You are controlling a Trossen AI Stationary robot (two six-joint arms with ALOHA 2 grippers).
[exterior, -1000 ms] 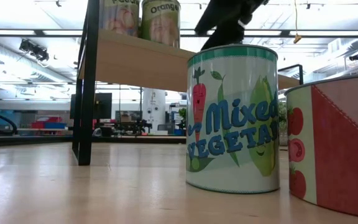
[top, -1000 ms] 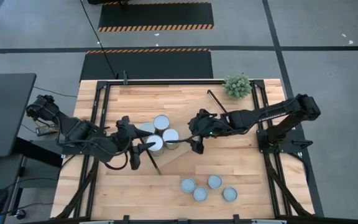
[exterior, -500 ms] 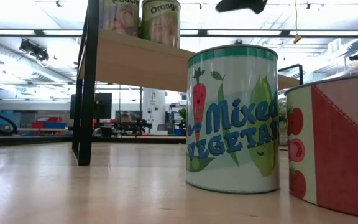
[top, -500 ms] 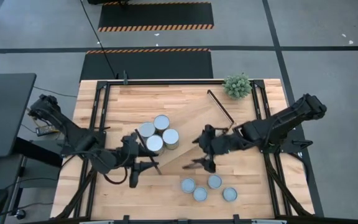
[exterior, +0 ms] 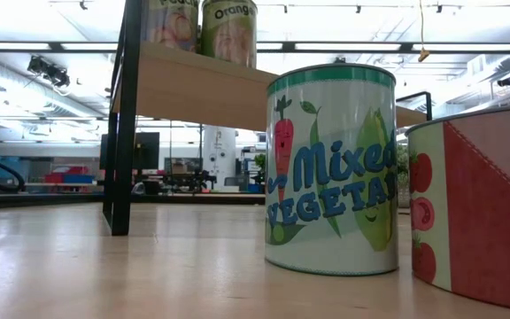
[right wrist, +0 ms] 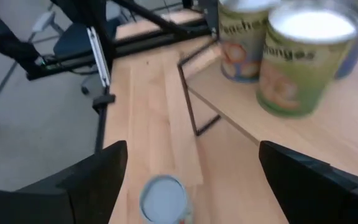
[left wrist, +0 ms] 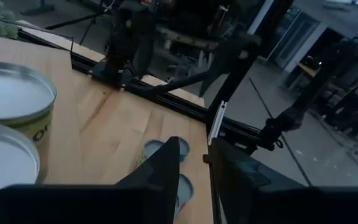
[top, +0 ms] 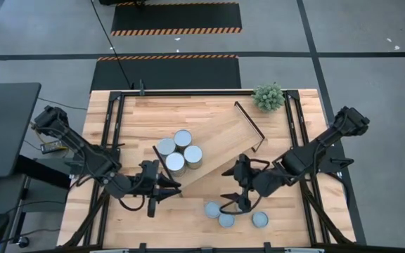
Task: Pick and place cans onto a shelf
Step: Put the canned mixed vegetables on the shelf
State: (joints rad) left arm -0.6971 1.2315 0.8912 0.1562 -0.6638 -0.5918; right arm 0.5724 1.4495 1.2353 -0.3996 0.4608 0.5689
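Right now the right gripper [top: 233, 200] hangs with its fingers spread wide over the group of four blue-grey-topped cans [top: 235, 212] near the front edge of the worktop, toward the right corner; it grasps nothing. One of those cans [right wrist: 165, 200] shows between its open fingers in the right wrist view. The shelf [top: 220, 137] lies diagonally across the middle of the worktop, and the four white-topped cans [top: 180, 151] stand clustered on its left end. The left gripper [top: 159, 191] sits just in front of that end of the shelf, fingers released with a narrow gap, holding nothing. A small green plant [top: 268, 96] stands near the back right corner.
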